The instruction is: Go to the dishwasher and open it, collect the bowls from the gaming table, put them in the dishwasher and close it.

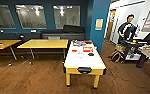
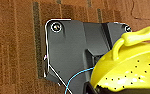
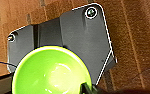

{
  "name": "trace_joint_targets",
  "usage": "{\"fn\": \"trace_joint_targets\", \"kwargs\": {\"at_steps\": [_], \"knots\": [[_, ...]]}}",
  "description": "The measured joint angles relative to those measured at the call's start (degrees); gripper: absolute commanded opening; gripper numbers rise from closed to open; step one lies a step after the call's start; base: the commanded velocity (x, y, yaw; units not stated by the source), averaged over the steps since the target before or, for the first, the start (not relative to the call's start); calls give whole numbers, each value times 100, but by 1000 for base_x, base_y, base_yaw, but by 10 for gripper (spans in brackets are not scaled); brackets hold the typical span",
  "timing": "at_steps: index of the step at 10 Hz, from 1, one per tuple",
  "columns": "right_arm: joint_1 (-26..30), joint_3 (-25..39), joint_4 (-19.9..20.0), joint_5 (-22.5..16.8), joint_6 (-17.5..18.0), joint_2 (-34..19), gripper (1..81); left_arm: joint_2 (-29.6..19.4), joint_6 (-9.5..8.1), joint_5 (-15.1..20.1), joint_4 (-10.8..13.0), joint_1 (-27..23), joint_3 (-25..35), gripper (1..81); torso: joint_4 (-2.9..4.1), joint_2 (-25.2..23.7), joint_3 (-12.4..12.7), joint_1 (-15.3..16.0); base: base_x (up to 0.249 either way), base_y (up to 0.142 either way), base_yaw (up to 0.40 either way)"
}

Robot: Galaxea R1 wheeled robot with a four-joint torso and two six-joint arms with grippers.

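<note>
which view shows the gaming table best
The head view. The gaming table stands whole there, white top, yellow rim and legs, with small items toward its far end. The wrist views look down at brown floor instead: the left wrist has a yellow perforated bowl close up, the right wrist a green bowl.

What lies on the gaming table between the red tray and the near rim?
In the head view, between red tray and near rim: a black bowl, then bare white top.
</note>
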Motion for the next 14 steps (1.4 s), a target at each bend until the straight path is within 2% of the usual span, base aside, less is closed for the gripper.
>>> {"fn": "trace_joint_targets", "kwargs": {"at_steps": [4,8,14], "knots": [[61,-35,-20,35,-2,108,10,63,2,-146,1,-28,-11,10,0,-5,2,10,0,0,0],[10,-44,-24,21,-2,130,10,96,2,-127,9,35,-11,10,0,-5,2,10,0,0,-21],[65,-85,-37,27,-2,146,10,195,5,-102,119,133,-16,10,0,-5,2,10,0,0,-326]]}}
